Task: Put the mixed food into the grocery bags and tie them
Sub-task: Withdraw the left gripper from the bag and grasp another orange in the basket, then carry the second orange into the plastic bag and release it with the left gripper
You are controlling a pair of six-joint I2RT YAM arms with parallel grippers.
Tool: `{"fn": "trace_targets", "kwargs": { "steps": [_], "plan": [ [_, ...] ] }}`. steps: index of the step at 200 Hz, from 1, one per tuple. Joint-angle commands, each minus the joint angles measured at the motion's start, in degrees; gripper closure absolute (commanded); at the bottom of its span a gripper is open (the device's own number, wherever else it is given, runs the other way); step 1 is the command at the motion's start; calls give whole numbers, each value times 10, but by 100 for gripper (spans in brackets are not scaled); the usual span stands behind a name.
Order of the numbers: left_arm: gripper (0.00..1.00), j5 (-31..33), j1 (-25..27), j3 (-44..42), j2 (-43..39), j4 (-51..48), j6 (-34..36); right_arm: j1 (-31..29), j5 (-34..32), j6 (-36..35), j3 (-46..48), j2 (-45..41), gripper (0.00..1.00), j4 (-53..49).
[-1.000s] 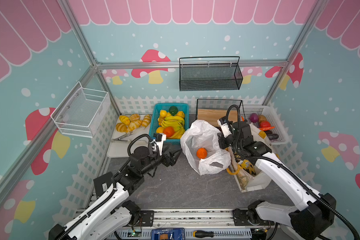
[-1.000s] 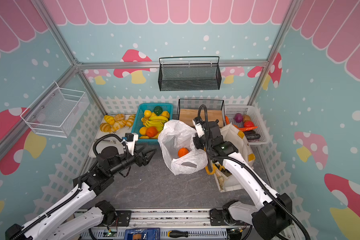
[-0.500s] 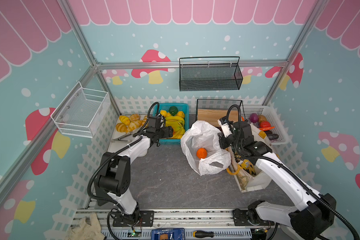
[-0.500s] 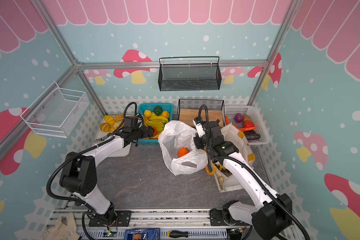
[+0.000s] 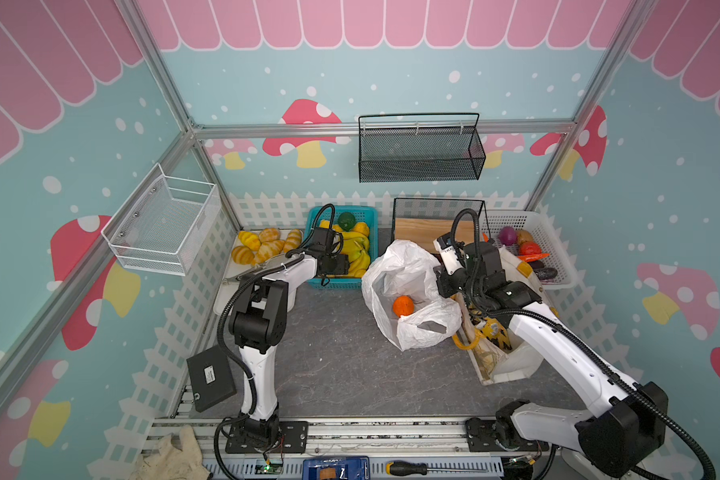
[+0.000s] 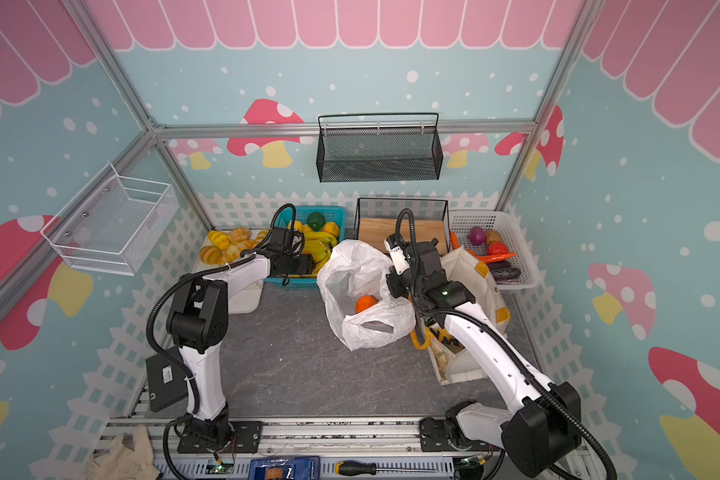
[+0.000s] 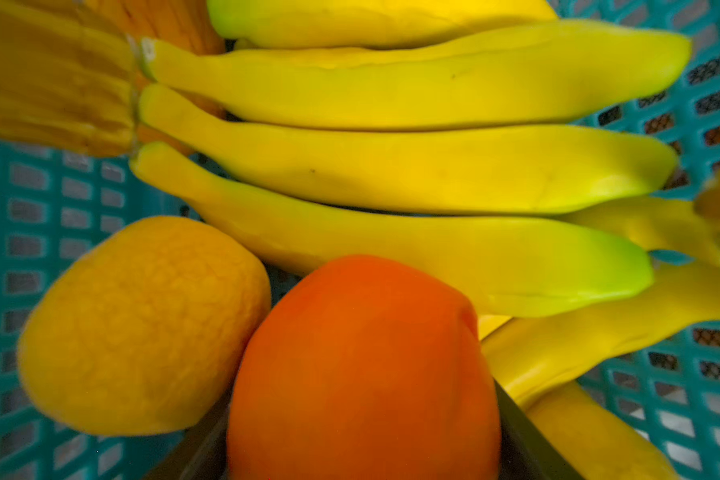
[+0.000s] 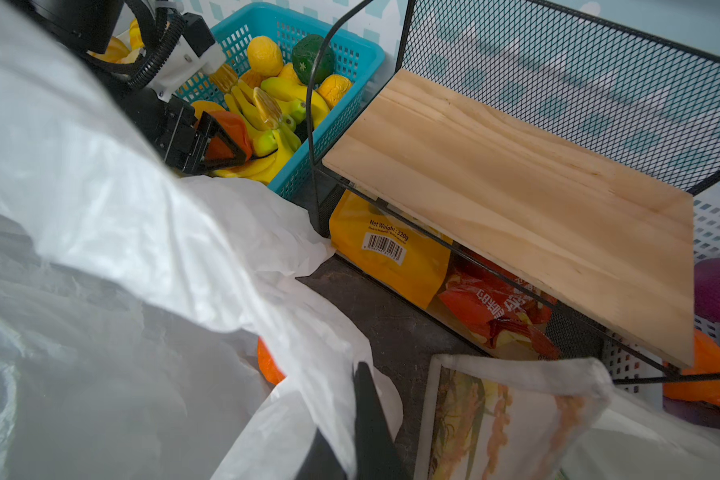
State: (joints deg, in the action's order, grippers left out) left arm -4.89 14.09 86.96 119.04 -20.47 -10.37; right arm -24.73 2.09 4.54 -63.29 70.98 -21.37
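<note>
ok so the step in hand looks like getting one orange (image 7: 362, 374) out of the teal basket (image 5: 341, 284), upper middle in both top views; the left gripper (image 8: 229, 143) is down in there with a finger against each flank of that orange, so it's grasping it as far as I can see, with the fruit low among the rest; the right gripper (image 5: 442, 286) is clenched on the rim of the white plastic bag (image 5: 395, 266) at the centre of the frame, propping the mouth up; a second orange (image 5: 403, 306) lies inside; the canvas tote (image 5: 512, 368) stands just right of the bag

tips imo: round and smooth means it can squirt out, so squeeze across the widest part and lift straight up; the bananas (image 7: 391, 166) and a yellower fruit (image 7: 142, 324) touch it, so going up slow should avoid dragging them along; clear the basket wall before swinging right; aim for the bag's open gap, not the floppy rim; let go low so the thin plastic doesn't collapse
</note>
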Motion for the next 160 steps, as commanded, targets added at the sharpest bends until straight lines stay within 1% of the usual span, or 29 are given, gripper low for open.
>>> {"fn": "trace_targets", "kwargs": {
  "steps": [1, 20, 36, 55, 74, 97, 101, 118, 134, 148, 160],
  "plan": [
    [41, -4, -1, 7, -2, -5, 7, 2, 9, -7, 0, 3, 100, 8],
    [46, 0, -1, -22, -50, 18, -3, 2, 8, -5, 4, 2, 100, 10],
    [48, 6, -1, -70, -115, 56, -24, 2, 7, -4, 9, 1, 100, 12],
    [49, -2, 4, -163, -213, 124, -78, 2, 2, -1, 14, 0, 100, 16],
    [49, -19, 30, -264, -314, 194, -123, 4, 3, 2, 18, -2, 100, 21],
    [49, 18, 91, -368, -441, 191, -133, 4, 6, 3, 24, -6, 100, 26],
    [50, 22, 114, -387, -465, 193, -135, 3, 5, 3, 25, -7, 100, 27],
    [50, 23, 177, -463, -575, 211, -145, 3, 6, 1, 27, -8, 100, 30],
    [51, 13, 247, -514, -669, 238, -127, 4, 10, 0, 26, -6, 100, 31],
    [51, 10, 301, -547, -725, 284, -106, 4, 11, 0, 27, -6, 100, 35],
    [52, 1, 334, -565, -742, 344, -88, 4, 13, 0, 29, -6, 100, 36]
  ]
}}
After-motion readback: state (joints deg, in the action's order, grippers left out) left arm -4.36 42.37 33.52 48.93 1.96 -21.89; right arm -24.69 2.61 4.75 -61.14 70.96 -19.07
